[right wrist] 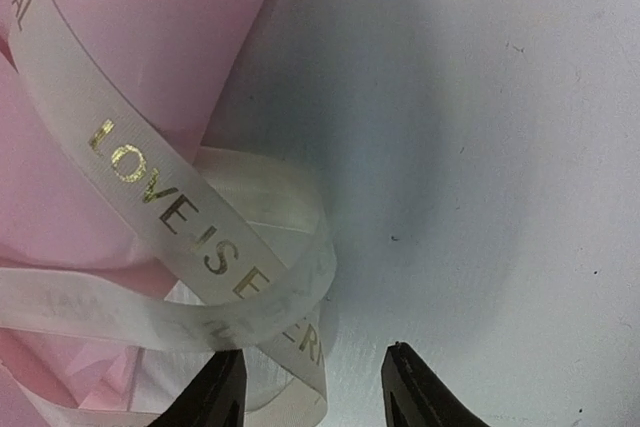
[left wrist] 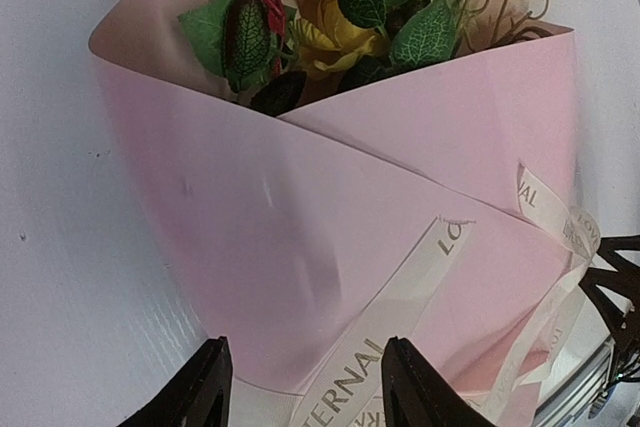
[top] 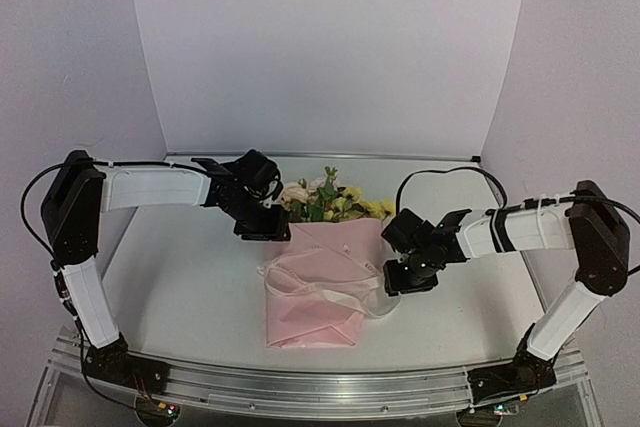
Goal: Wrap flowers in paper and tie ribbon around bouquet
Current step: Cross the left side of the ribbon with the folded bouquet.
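Bouquet [top: 318, 277]: matte pink paper [left wrist: 300, 247] cone, glossy leafed flowers [left wrist: 340, 7], mid-table [top: 180, 277]. Floppy cream ribbon [right wrist: 160, 197], gilt lettering, looped across. Left gripper [left wrist: 305, 347], right gripper [right wrist: 315, 352]: jaws half apart, clamping nothing.

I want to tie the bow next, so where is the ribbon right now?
In the top view the ribbon lies across the middle of the bouquet, looping off its right edge beside the right gripper.
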Motion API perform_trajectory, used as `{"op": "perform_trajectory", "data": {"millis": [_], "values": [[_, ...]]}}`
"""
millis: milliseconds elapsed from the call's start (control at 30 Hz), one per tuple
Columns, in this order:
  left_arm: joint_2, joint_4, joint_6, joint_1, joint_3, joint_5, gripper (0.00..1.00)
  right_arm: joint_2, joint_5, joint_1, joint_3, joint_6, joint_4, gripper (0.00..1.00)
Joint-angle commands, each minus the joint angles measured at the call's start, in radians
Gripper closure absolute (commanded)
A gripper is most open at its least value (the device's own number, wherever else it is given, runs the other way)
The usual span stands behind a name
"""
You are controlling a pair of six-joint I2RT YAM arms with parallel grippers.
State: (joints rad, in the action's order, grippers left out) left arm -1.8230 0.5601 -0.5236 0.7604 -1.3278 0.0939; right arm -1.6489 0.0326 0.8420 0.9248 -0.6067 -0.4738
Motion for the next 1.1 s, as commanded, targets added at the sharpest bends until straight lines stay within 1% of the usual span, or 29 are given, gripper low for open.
{"op": "perform_trajectory", "data": {"millis": [0,33,100,233,333,400,500,667,867,1067], "values": [[-0.03,0.041,0.043,0.016,-0.072,0.002,0.48,-0.006,0.0,-0.002,-0.009,-0.033,0.04,0.57],[-0.035,0.043,0.043,0.019,-0.076,0.001,0.5,-0.01,-0.001,-0.003,-0.006,-0.037,0.04,0.59],[-0.043,0.045,0.04,0.022,-0.08,-0.002,0.58,-0.009,-0.006,-0.003,0.002,-0.048,0.039,0.65],[-0.037,0.04,0.031,0.023,-0.077,-0.013,0.78,0.009,-0.014,-0.002,0.023,-0.062,0.017,0.77],[-0.039,0.037,0.028,0.023,-0.078,-0.017,0.9,0.019,-0.014,-0.003,0.044,-0.069,-0.026,0.87],[-0.043,0.034,0.025,0.023,-0.082,-0.022,0.94,0.027,-0.015,-0.002,0.049,-0.081,-0.05,0.92],[-0.036,0.026,0.013,0.023,-0.081,-0.042,1.0,0.042,-0.024,-0.002,0.048,-0.114,-0.09,0.96],[-0.017,-0.011,-0.028,0.015,-0.077,-0.084,1.0,0.076,-0.05,-0.001,0.023,-0.184,-0.139,0.98],[0.005,-0.066,-0.076,-0.02,-0.056,-0.084,1.0,0.121,-0.049,0.029,-0.006,-0.248,-0.17,0.98],[0.021,-0.09,-0.082,-0.055,-0.041,-0.064,1.0,0.15,-0.008,0.07,-0.037,-0.336,-0.196,1.0]]}}
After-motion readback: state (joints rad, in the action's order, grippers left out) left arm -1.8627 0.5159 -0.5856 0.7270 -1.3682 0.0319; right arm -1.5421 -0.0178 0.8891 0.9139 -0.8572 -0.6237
